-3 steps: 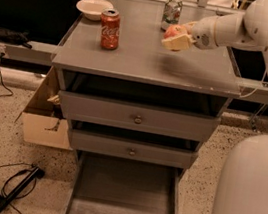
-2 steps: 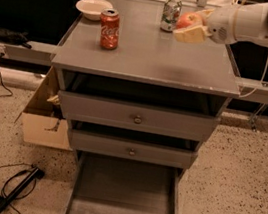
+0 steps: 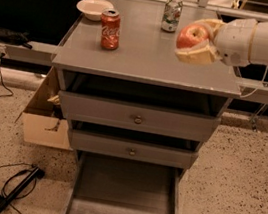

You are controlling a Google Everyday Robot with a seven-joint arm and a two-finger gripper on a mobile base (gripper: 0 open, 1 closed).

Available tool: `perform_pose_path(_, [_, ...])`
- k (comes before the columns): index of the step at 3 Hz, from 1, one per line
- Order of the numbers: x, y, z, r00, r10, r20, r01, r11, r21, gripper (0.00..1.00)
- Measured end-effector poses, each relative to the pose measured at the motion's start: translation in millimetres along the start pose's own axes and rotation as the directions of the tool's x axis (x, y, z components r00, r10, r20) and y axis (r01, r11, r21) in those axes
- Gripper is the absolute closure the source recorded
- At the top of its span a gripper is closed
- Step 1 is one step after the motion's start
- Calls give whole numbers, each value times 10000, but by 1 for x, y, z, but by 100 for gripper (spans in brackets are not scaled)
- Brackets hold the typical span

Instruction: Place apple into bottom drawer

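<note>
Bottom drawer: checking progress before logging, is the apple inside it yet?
No, the apple is gripped in the pincer above the cabinet top at its right side, well above the open bottom drawer.

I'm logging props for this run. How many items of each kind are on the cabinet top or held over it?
Cans: 2 (red cola can, silver-green can)
Bowls: 1 (white bowl)
Apples: 1 (apple, held in the gripper over the right side of the cabinet top)
Total: 4
</note>
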State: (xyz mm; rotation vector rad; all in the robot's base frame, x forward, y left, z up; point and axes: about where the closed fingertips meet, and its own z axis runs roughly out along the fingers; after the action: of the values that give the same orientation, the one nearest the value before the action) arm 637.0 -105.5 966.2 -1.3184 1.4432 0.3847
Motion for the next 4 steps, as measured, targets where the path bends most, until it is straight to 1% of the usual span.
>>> perform_pose_path(1, [-2,6,-1,9966,-815,116,815,9967,-51,100])
perform_pose_path(2, [-2,6,-1,9966,-812,113,813,9967,-57,100])
perform_pose_path(3, [15,22,8,9985,-523,147,526,9985,-176,100])
perform_pose_path(4, [70,71,26,9975,433,567,-425,9990,-147,100])
